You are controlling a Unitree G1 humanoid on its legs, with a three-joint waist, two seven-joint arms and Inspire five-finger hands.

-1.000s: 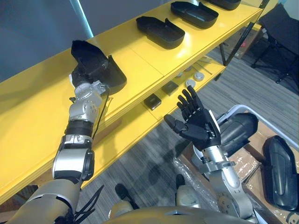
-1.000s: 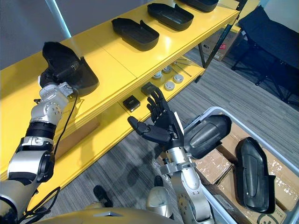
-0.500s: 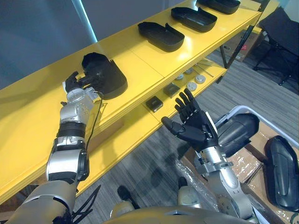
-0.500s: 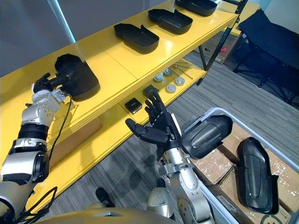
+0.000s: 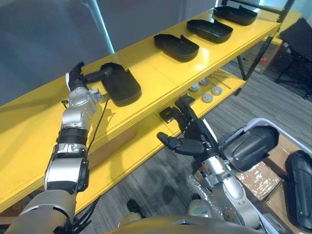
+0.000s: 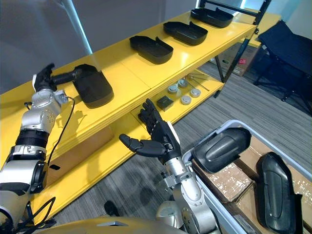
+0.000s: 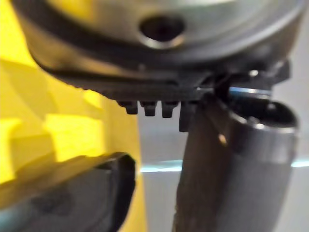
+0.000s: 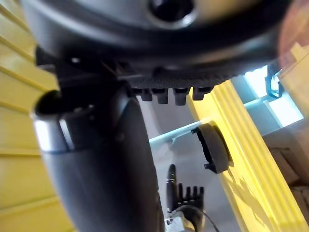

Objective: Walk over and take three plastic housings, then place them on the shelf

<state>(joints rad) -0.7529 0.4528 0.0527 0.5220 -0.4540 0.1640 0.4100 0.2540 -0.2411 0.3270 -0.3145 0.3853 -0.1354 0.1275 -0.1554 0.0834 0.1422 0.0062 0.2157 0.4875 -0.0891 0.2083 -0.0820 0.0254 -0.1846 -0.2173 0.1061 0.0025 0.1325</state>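
Yellow shelf [image 5: 151,68] bears black housings [image 5: 178,47] above grey carpet [image 5: 273,92]; left hand [image 5: 75,80] beside one and right hand [image 5: 192,141] both have fingers spread.

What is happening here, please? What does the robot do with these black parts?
The robot is putting black housings on the yellow shelf. One housing lies on the top board by the open left hand, at its narrow end; whether they touch I cannot tell. Three more housings lie further along. The right hand hangs open and empty before the lower board. Two housings lie in the bin at its right.
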